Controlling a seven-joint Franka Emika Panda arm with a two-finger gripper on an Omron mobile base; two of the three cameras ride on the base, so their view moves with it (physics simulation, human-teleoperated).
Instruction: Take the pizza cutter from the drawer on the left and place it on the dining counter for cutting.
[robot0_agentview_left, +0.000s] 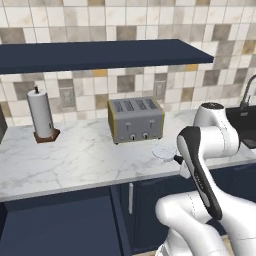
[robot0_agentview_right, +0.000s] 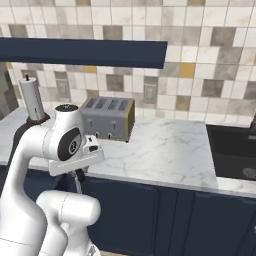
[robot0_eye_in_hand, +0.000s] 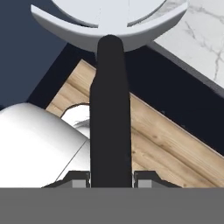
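Between the two finger tips of the end effector (robot0_eye_in_hand: 111, 177), the black handle of the pizza cutter (robot0_eye_in_hand: 110, 109) runs straight out along the hand's axis, and the end effector is clenched on it, one tip on each side of the handle. At the far end of the handle sits the pale round wheel, cut off by the top edge of the hand view. Beyond the wheel, off to one side, a corner of white grey-veined marble bench (robot0_eye_in_hand: 201, 35) shows; beneath the handle lie a dark navy cabinet face and a strip of wooden floor (robot0_eye_in_hand: 166, 140).

From the left base view, the cutter's pale wheel (robot0_agentview_left: 164, 151) hangs at the front edge of the marble bench (robot0_agentview_left: 75, 160), just ahead of the arm's forearm, which hides the end effector. Farther back from it on the bench stand a toaster (robot0_agentview_left: 136, 119) and, well to the side, a paper towel roll (robot0_agentview_left: 41, 115).
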